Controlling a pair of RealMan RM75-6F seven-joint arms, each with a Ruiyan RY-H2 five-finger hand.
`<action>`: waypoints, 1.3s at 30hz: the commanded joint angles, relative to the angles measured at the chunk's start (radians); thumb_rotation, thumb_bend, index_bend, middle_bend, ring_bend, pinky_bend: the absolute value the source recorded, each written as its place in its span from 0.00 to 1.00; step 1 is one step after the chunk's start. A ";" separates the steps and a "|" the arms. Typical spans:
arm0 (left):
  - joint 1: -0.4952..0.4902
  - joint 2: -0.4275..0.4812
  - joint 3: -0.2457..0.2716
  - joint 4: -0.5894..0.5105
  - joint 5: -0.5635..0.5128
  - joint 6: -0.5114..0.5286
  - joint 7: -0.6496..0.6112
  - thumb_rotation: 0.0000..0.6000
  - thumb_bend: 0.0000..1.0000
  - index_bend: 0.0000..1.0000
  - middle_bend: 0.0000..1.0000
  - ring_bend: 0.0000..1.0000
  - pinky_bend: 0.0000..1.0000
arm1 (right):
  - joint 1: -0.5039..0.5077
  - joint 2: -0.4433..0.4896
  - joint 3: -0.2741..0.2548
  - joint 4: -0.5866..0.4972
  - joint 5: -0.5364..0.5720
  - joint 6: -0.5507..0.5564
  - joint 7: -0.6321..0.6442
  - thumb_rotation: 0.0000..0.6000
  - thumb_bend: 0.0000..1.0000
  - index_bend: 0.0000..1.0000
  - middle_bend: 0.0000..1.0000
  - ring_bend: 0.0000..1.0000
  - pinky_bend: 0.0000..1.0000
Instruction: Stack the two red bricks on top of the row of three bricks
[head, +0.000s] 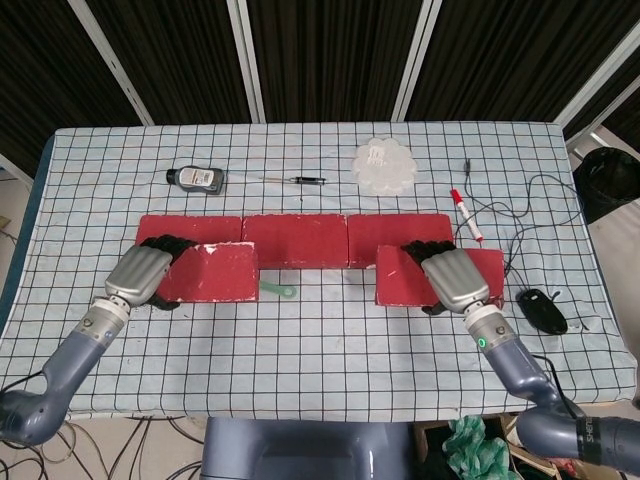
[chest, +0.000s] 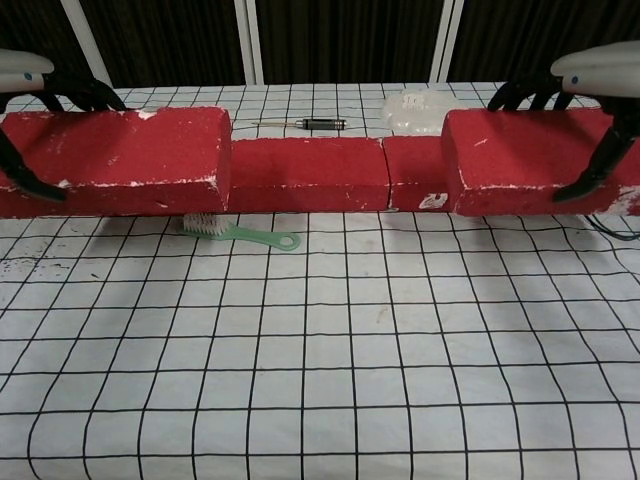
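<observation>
A row of three red bricks (head: 296, 240) lies across the middle of the table, its middle brick (chest: 306, 172) showing plainly in the chest view. My left hand (head: 140, 273) grips the left end of a loose red brick (head: 212, 272), held up off the table in front of the row's left brick. My right hand (head: 457, 279) grips the middle of the other loose red brick (head: 403, 276), raised in front of the row's right brick. In the chest view both held bricks (chest: 130, 160) (chest: 520, 160) hide the ends of the row, with each hand (chest: 28, 72) (chest: 600, 70) at the frame's edge.
A green brush (head: 276, 291) lies on the cloth just before the row. Behind the row are a dark bottle (head: 196, 179), a slim screwdriver (head: 300, 181) and a white scalloped dish (head: 385, 165). A red marker (head: 466, 215), a cable and a black mouse (head: 541, 309) lie at the right.
</observation>
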 joint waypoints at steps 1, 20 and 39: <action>-0.078 0.003 -0.051 0.076 -0.068 -0.095 -0.006 1.00 0.18 0.17 0.19 0.09 0.19 | 0.051 0.024 0.039 0.029 0.042 -0.065 0.014 1.00 0.16 0.14 0.22 0.23 0.23; -0.277 -0.158 -0.112 0.420 -0.190 -0.361 -0.112 1.00 0.18 0.17 0.19 0.09 0.19 | 0.322 -0.199 0.100 0.495 0.267 -0.411 0.130 1.00 0.16 0.14 0.22 0.23 0.23; -0.276 -0.197 -0.098 0.528 -0.089 -0.424 -0.239 1.00 0.18 0.17 0.19 0.09 0.19 | 0.464 -0.348 0.058 0.664 0.368 -0.476 0.146 1.00 0.16 0.14 0.22 0.23 0.23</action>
